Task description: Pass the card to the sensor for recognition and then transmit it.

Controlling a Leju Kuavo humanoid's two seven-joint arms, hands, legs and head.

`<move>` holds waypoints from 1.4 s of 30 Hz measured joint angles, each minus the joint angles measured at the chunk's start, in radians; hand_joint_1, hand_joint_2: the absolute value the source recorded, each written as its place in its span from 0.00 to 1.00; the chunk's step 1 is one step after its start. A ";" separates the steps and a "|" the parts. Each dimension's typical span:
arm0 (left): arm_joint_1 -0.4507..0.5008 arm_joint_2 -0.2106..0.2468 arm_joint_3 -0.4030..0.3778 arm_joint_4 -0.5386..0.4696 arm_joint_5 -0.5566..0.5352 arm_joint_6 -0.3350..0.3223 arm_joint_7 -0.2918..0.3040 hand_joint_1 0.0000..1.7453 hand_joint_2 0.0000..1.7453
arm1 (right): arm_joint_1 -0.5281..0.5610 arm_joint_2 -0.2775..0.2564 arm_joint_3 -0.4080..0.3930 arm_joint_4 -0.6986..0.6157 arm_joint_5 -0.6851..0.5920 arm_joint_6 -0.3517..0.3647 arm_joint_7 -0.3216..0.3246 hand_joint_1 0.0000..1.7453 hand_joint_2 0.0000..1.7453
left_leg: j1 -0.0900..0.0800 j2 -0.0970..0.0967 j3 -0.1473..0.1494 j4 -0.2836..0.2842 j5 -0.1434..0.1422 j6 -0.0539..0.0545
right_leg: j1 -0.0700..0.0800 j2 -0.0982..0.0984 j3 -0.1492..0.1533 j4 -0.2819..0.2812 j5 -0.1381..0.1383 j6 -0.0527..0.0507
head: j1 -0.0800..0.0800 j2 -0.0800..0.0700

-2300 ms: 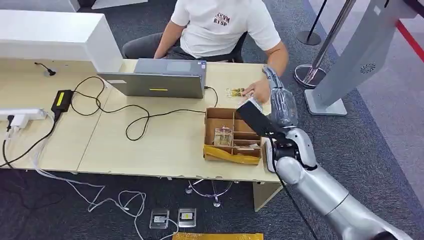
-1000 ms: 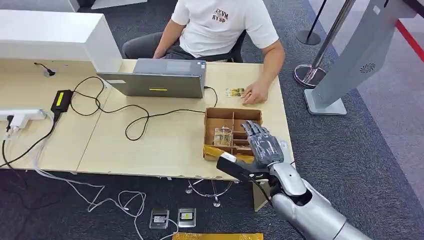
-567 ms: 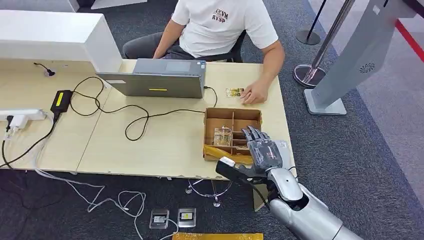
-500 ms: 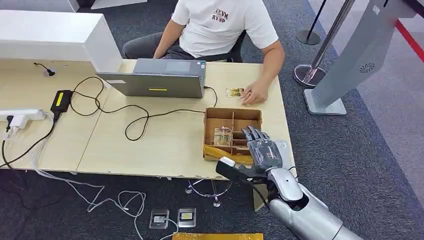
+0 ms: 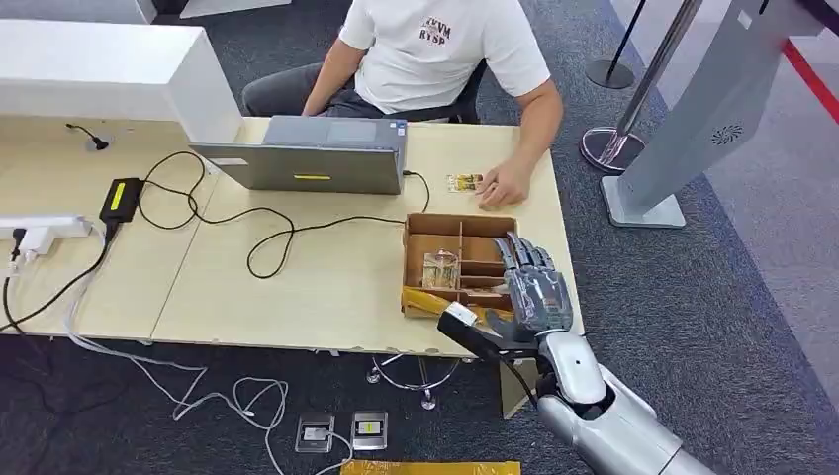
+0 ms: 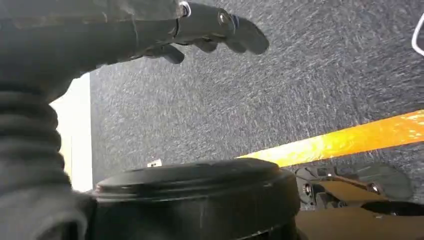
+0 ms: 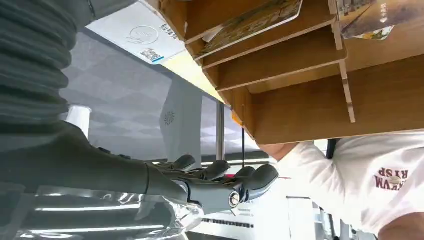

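Over the cardboard box (image 5: 459, 265) at the counter's (image 5: 326, 282) near edge, my right hand (image 5: 534, 287) hovers empty.
Its fingers (image 5: 522, 252) are spread, gripping nothing; cards (image 7: 250, 22) sit in the box slots, and one card (image 5: 464, 183) lies beside the person's hand (image 5: 507, 184). I judge another pick comes next. My left hand (image 6: 200, 30) hangs empty, fingers loosely extended.

We see a laptop (image 5: 315, 155) well beyond the hand, left, and a seated person (image 5: 435, 49) behind it.
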 joint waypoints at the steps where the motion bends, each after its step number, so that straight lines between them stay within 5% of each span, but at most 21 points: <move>1: 0.000 0.000 0.000 0.000 0.000 0.000 0.000 0.00 0.00 | 0.000 0.002 -0.002 0.002 0.000 0.000 -0.002 0.00 1.00 | 0.000 0.000 0.000 0.000 0.000 0.000 | 0.000 0.000 0.000 0.000 0.000 0.000 | 0.000 0.000; 19: 0.000 0.000 0.000 0.000 0.011 0.006 0.000 0.00 0.00 | 0.004 0.040 -0.007 0.040 -0.014 0.074 -0.037 0.02 1.00 | 0.000 0.000 0.000 0.000 0.000 0.000 | 0.000 0.000 0.000 0.000 0.000 0.000 | 0.000 0.000; 20: 0.000 0.000 0.000 0.000 0.011 0.006 0.000 0.00 0.00 | 0.004 0.041 -0.006 0.041 -0.018 0.076 -0.037 0.33 1.00 | 0.000 0.000 0.000 0.000 0.000 0.000 | 0.000 0.000 0.000 0.000 0.000 0.000 | 0.000 0.000; 21: 0.000 0.000 0.000 0.000 0.011 0.006 0.000 0.00 0.00 | 0.004 0.043 -0.006 0.042 -0.019 0.079 -0.037 0.88 1.00 | 0.000 0.000 0.000 0.000 0.000 0.000 | 0.000 0.000 0.000 0.000 0.000 0.000 | 0.000 0.000; 23: 0.000 0.000 0.000 0.000 0.011 0.006 0.000 0.00 0.00 | 0.004 0.045 -0.005 0.044 -0.022 0.081 -0.037 1.00 1.00 | 0.000 0.000 0.000 0.000 0.000 0.000 | 0.000 0.000 0.000 0.000 0.000 0.000 | 0.000 0.000; 42: 0.000 0.000 -0.001 0.000 0.000 -0.002 0.000 0.00 0.00 | 0.009 0.048 -0.007 0.047 -0.029 0.095 -0.030 1.00 1.00 | 0.000 0.000 0.000 0.000 0.000 0.000 | 0.000 0.000 0.000 0.000 0.000 0.000 | 0.000 0.000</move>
